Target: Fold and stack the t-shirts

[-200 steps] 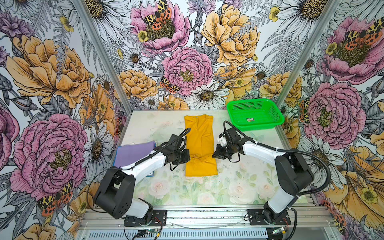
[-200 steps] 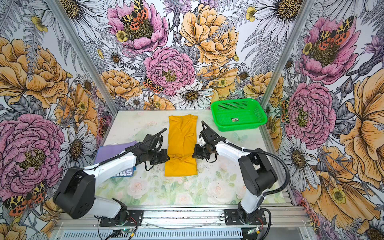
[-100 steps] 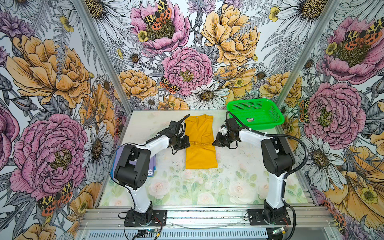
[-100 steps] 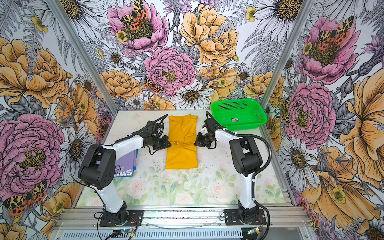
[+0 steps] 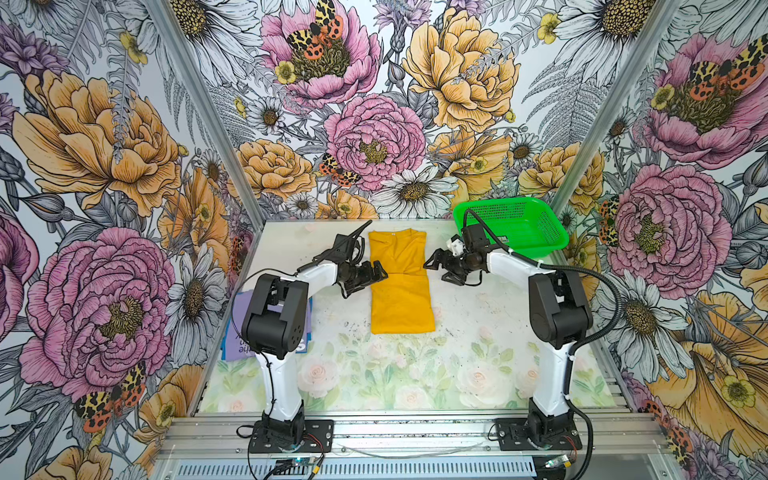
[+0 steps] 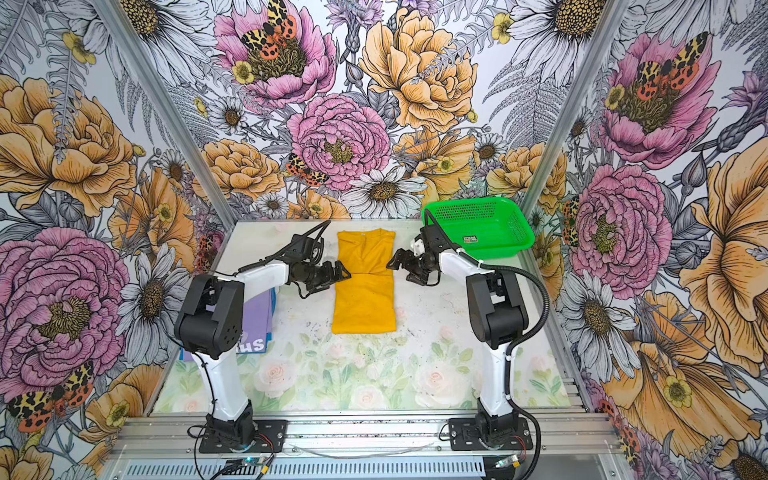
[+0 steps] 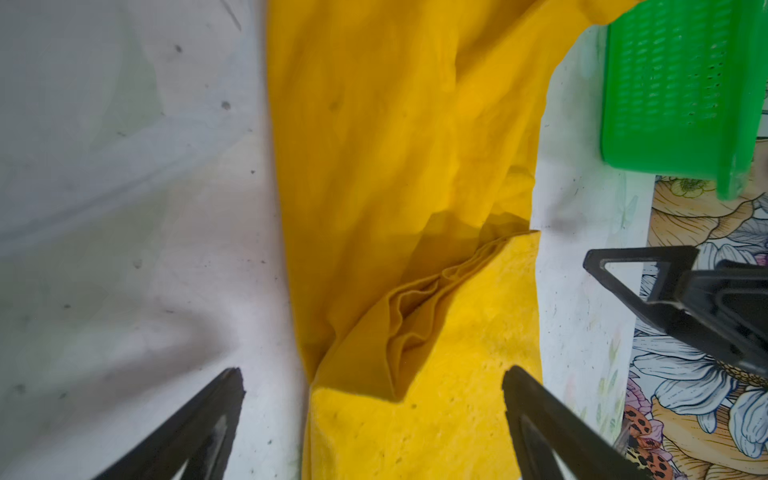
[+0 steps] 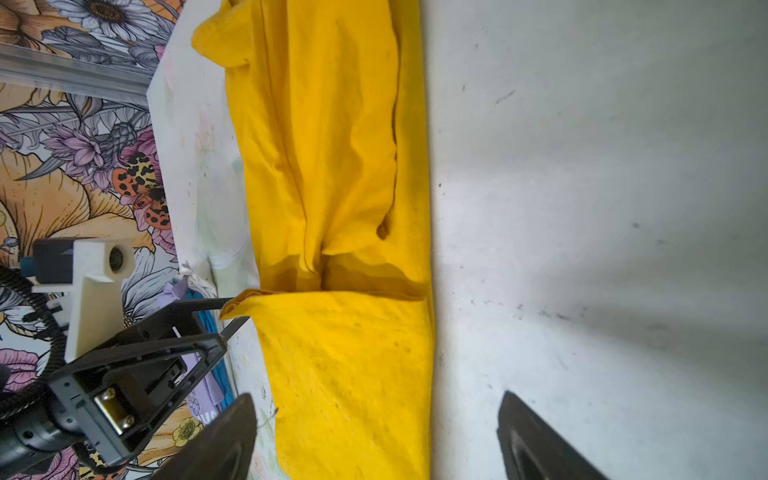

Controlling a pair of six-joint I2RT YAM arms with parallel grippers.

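Hem edge carried up-frame, then released.
Left gripper [image 5: 365,279] and right gripper [image 5: 439,272] flank the mustard t-shirt [image 5: 401,307] mid-frame, spread wide so its fold settles.

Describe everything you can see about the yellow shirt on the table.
The yellow shirt is soft mustard cloth, folded into a narrow strip lying flat on the table, collar with small white label toward the back wall. Its near half is doubled up, ending in a rumpled edge mid-length. Open left fingers and right fingers flank that edge, gripping nothing.
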